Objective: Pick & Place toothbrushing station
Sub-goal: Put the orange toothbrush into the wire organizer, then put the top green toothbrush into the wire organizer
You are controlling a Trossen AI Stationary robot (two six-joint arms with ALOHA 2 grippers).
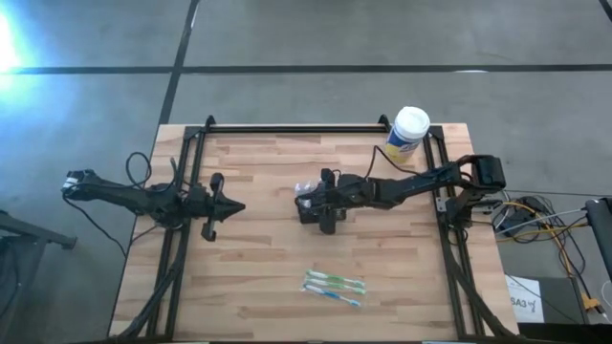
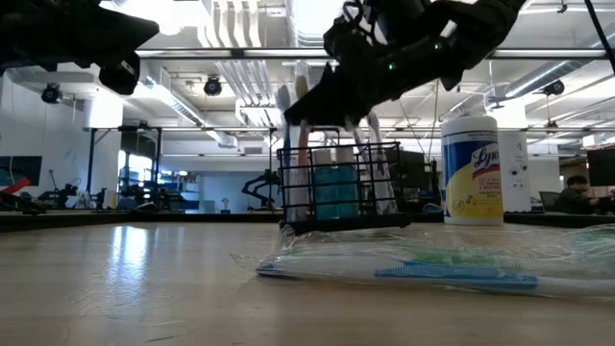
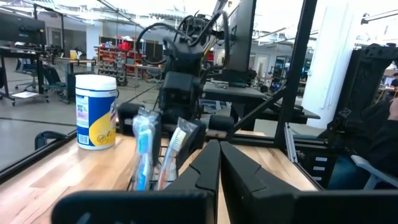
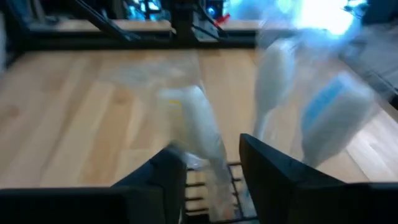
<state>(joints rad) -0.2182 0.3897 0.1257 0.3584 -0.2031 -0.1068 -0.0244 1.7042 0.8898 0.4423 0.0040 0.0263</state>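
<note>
The toothbrushing station [image 1: 314,212], a small black mesh caddy [image 2: 341,187], stands on its base at the table's middle. Wrapped toothbrushes [image 3: 144,149] and a blue item stand upright in it. My right gripper [image 1: 323,196] reaches in from the table's right and hovers over the caddy's top [image 2: 322,111]. It is open, with one wrapped toothbrush [image 4: 199,134] between its fingers [image 4: 211,155]. My left gripper [image 1: 232,205] waits shut [image 3: 219,163] at the table's left, pointing level toward the caddy. My right gripper stands open over the caddy, slanting down from the table's right, one finger [image 4: 169,177] on each side of an upright wrapped toothbrush's upper part [image 4: 208,152]. Whether a finger touches the wrapper, I cannot tell.
A yellow wipes canister with a white lid [image 1: 408,134] stands at the far right [image 2: 471,168]. Packaged toothbrushes [image 1: 333,285] lie flat near the table's front edge [image 2: 432,264]. Black frame rails [image 1: 287,128] run along the far, left and right sides.
</note>
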